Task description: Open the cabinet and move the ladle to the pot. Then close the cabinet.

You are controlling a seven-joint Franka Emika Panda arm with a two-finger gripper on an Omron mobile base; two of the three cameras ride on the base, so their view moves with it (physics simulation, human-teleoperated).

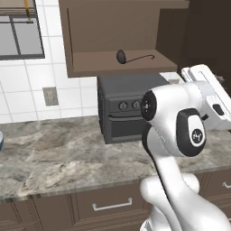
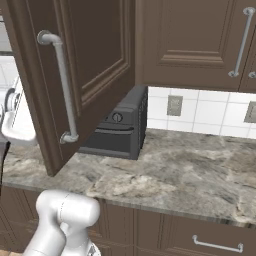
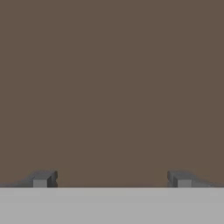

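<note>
The cabinet (image 1: 113, 27) stands open above the counter. The dark ladle (image 1: 122, 56) lies on its bottom shelf, cup to the left and slim handle running right. The swung-out cabinet door (image 2: 100, 55) with its long silver bar handle (image 2: 65, 85) shows in the right base view. My gripper (image 3: 111, 179) is open, its two fingertips (image 3: 42, 178) wide apart and close against a flat brown wooden surface. My white hand (image 1: 212, 92) reaches to the right of the shelf, behind the door's edge. The pot is out of view.
A dark grey oven box with knobs (image 1: 122, 110) sits on the marble counter (image 1: 54, 153) under the cabinet. Brown drawers (image 1: 112, 205) run below the counter. A pale blue bowl's rim (image 1: 1, 140) shows at the far left. Closed wall cabinets (image 2: 200, 40) hang further right.
</note>
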